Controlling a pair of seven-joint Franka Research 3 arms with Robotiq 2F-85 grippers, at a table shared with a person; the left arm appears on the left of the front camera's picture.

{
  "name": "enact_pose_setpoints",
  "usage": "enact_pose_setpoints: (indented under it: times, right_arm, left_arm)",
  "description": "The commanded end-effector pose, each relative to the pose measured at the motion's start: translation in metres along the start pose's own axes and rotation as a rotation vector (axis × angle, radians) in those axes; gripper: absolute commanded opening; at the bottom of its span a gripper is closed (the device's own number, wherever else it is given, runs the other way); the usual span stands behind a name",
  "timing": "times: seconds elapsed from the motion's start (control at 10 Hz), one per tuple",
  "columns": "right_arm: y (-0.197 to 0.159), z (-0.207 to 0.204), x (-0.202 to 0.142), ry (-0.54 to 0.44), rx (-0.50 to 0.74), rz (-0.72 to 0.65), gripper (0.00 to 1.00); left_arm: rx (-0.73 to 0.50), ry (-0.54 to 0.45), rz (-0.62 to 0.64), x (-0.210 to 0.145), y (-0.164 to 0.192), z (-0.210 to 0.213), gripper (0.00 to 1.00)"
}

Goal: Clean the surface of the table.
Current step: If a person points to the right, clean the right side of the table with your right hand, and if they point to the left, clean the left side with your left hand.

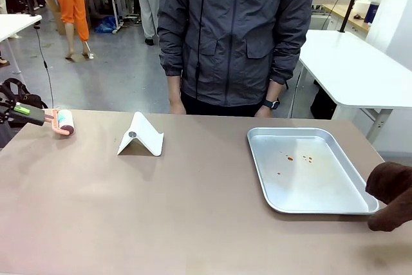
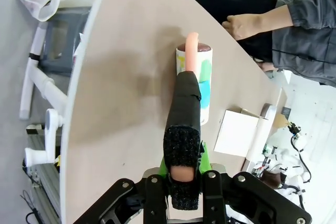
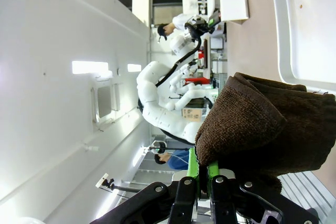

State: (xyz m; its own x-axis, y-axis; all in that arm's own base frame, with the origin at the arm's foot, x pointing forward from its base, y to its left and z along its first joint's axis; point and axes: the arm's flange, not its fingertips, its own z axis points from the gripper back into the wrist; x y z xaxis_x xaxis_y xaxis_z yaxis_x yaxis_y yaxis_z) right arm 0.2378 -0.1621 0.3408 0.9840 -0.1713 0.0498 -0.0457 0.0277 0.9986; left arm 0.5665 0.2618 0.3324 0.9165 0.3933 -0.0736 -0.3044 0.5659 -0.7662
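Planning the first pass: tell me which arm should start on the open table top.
Probably left: the left gripper holds the lint roller at bare table; the right gripper holds a brown cloth beside the tray.

You see a matte taupe table (image 1: pixel 193 217), a silver tray (image 1: pixel 322 188) flecked with orange-brown spots, a dark brown cloth (image 1: pixel 393 194), a white stand (image 1: pixel 145 138), and a lint roller (image 1: pixel 64 122) with a salmon handle and a white roll printed green and blue.

table (image 1: pixel 161 217): smooth matt | tray (image 1: pixel 322 185): shiny metal | cloth (image 1: pixel 394 191): rough terry | roller handle (image 2: pixel 192 51): plastic
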Motion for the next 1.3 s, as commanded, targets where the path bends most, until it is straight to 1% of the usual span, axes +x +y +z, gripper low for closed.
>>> enact_pose_setpoints:
  times: [0.0, 0.2, 0.3, 0.4, 0.5, 0.7, 0.8, 0.9, 1.0, 1.2]
  right_arm:
    - [0.007, 0.0, -0.001, 0.001, -0.005, -0.009, 0.0]
    - [0.007, 0.0, -0.001, 0.001, -0.005, -0.009, 0.0]
    - [0.007, 0.0, -0.001, 0.001, -0.005, -0.009, 0.0]
    - [0.007, 0.0, -0.001, 0.001, -0.005, -0.009, 0.0]
    - [0.007, 0.0, -0.001, 0.001, -0.005, -0.009, 0.0]
    - [0.007, 0.0, -0.001, 0.001, -0.005, -0.009, 0.0]
    - [0.007, 0.0, -0.001, 0.001, -0.005, -0.009, 0.0]
    - [0.007, 0.0, -0.001, 0.001, -0.005, -0.009, 0.0]
    - [0.007, 0.0, -0.001, 0.001, -0.005, -0.009, 0.0]
    - [0.007, 0.0, -0.001, 0.001, -0.005, -0.009, 0.0]
  left_arm:
    - [0.045, 0.031, 0.01, 0.003, -0.002, -0.016, 0.22]
    - [0.027, 0.06, 0.001, 0.002, -0.009, -0.029, 0.22]
    - [0.034, 0.074, 0.001, 0.001, -0.012, -0.036, 0.22]
    - [0.028, 0.108, 0.007, -0.002, -0.014, -0.043, 0.22]
    - [0.036, 0.116, 0.0, -0.003, -0.017, -0.05, 0.22]
    - [0.07, 0.118, 0.016, -0.002, -0.029, -0.064, 0.22]
    - [0.115, 0.112, 0.046, 0.0, -0.036, -0.069, 0.22]
    - [0.105, 0.141, 0.079, 0.001, -0.045, -0.072, 0.22]
    - [0.091, 0.151, 0.08, 0.001, -0.054, -0.074, 0.22]
    - [0.038, 0.141, 0.049, -0.005, -0.067, -0.068, 0.22]
